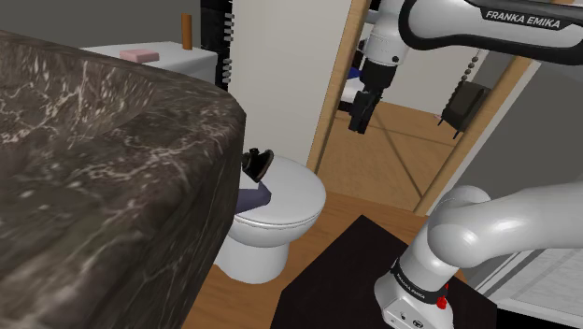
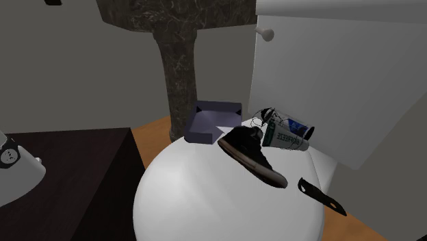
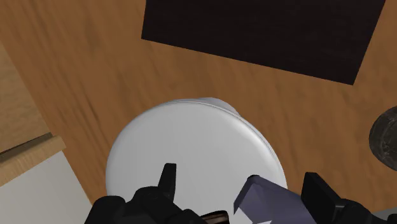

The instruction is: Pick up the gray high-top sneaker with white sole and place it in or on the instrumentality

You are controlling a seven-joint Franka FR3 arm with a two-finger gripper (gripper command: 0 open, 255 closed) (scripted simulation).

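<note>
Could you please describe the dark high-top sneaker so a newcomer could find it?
Start at the white toilet lid beside the marbled column. The sneaker lies on it, between a purple-grey open box and a white can with green lettering. It alone is black with a pale sole.

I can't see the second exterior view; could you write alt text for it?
A dark high-top sneaker with a pale sole lies on a closed white toilet lid, beside a grey-blue open box, a white item with green and blue markings and a black strip. A dark marbled pedestal stands behind.
</note>
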